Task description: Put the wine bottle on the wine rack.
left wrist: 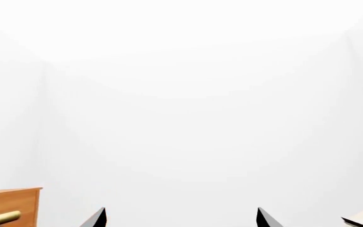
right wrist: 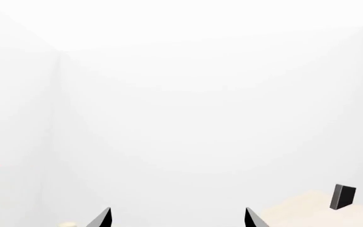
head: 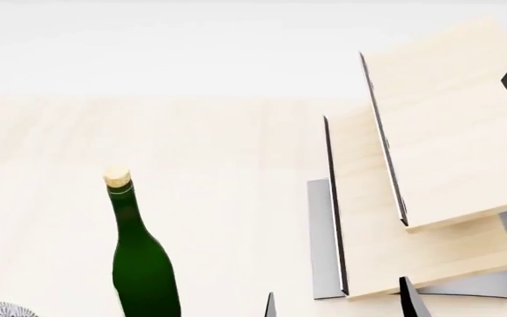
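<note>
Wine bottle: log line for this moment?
wine bottle upright, ungrasped | wine rack bottle-free | left tool open | right tool open

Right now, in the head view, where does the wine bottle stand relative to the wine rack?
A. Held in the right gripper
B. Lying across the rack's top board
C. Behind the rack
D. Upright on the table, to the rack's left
D: the wine bottle stands upright on the table, left of the wine rack and apart from it.
</note>
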Robot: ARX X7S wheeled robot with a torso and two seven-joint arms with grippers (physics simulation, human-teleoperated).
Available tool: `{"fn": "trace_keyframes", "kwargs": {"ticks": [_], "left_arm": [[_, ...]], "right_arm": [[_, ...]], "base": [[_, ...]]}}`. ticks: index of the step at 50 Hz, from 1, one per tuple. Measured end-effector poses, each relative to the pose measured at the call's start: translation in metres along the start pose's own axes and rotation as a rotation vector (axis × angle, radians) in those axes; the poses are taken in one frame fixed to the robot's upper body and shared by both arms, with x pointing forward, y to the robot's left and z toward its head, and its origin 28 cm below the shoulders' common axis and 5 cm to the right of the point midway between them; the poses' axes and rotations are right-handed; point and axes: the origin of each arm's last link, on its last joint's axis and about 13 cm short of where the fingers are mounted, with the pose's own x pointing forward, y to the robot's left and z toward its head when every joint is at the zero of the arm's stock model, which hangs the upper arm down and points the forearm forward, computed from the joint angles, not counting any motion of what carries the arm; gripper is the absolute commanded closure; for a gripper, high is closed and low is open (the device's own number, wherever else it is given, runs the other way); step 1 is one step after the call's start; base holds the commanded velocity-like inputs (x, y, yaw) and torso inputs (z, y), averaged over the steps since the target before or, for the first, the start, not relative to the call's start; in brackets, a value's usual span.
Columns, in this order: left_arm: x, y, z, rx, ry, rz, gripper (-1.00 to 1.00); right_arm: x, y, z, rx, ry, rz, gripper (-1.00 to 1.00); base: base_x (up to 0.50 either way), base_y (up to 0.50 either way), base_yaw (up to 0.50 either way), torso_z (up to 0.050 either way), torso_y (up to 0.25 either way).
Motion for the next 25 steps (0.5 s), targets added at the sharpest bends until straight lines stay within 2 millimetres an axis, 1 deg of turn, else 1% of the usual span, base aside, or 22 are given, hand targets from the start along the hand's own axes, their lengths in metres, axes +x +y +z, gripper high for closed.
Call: {"fn": "trace_keyframes", "kwargs": {"ticks": [25], "left_arm": [[-0.0001,0.0,0.0001,0.0,0.0,-0.001,-1.0]], "right_arm": [[-0.0004,0.0003,-0.0005,0.0,0.001,0.001,-1.0]], "base": [[0.0,-0.08,0.0,0.0,0.0]]}}
